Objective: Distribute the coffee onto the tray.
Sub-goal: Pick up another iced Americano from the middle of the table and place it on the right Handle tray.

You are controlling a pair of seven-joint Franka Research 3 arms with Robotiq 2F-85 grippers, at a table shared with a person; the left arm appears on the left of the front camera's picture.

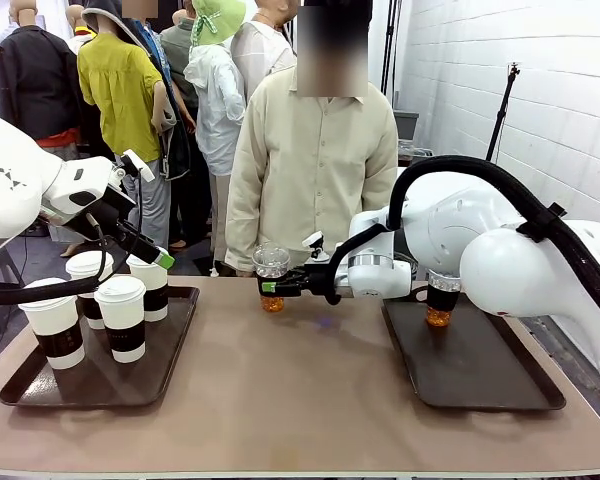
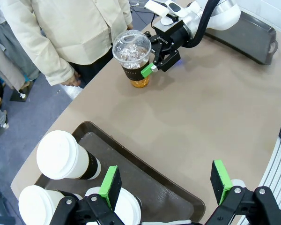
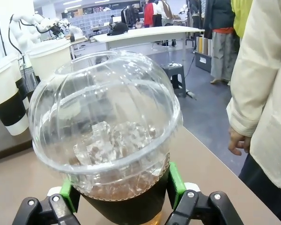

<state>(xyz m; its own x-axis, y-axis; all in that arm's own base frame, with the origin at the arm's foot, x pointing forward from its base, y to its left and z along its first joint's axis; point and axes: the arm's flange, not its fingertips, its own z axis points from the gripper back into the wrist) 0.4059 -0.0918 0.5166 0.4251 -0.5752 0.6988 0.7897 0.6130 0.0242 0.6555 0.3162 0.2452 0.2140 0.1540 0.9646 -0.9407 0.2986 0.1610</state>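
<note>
Four white paper cups with dark sleeves (image 1: 122, 315) stand on the left tray (image 1: 90, 385); in the left wrist view they are the paper cups (image 2: 65, 157) under my fingers. My left gripper (image 1: 156, 256) (image 2: 166, 183) hangs open above them, holding nothing. My right gripper (image 1: 272, 288) (image 2: 152, 65) (image 3: 122, 194) reaches across the middle and is shut on the sleeve of a clear dome-lidded cup (image 1: 271, 270) (image 2: 132, 54) (image 3: 107, 126) of amber drink and ice, near the table's far edge. A second clear cup (image 1: 440, 300) stands on the right tray (image 1: 480, 370), partly hidden by my right arm.
A person in a cream shirt (image 1: 315, 150) stands at the far side right behind the held cup, a hand (image 3: 239, 140) hanging by the table edge. The brown tabletop (image 1: 290, 390) runs bare between the trays.
</note>
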